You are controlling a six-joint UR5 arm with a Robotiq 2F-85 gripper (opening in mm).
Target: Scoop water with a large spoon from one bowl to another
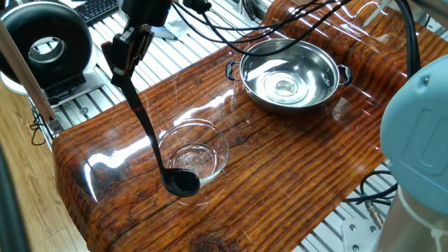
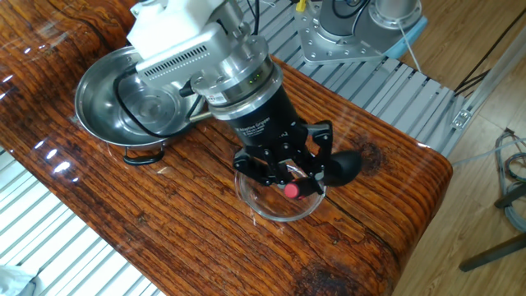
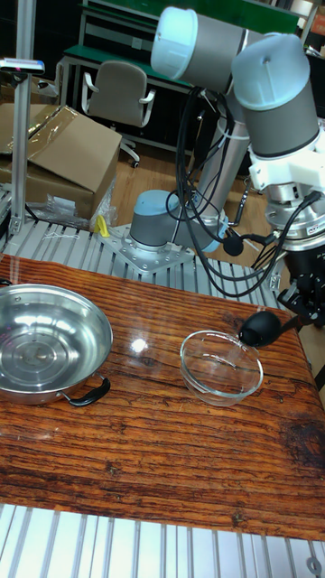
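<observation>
My gripper (image 1: 127, 54) is shut on the upper handle of the large spoon, a black ladle (image 1: 180, 183) slanting down to the glass bowl (image 1: 203, 143). Its round cup hangs at the bowl's rim on the side away from the steel bowl, just outside and slightly above it (image 3: 260, 329). The red mark on the handle tip (image 2: 291, 190) shows between the fingers of the gripper (image 2: 286, 171). The steel bowl (image 1: 290, 75) sits apart, with glints of light (image 1: 283, 86) at its bottom. Whether the glass bowl (image 3: 221, 366) or the cup holds water cannot be made out.
A black round device (image 1: 45, 45) and a keyboard (image 1: 94, 8) lie beyond the wooden table (image 1: 280, 175) on slatted aluminium. Cables hang over the steel bowl's side. The arm's base (image 3: 162, 230), a cardboard box (image 3: 59, 153) and a chair stand behind the table.
</observation>
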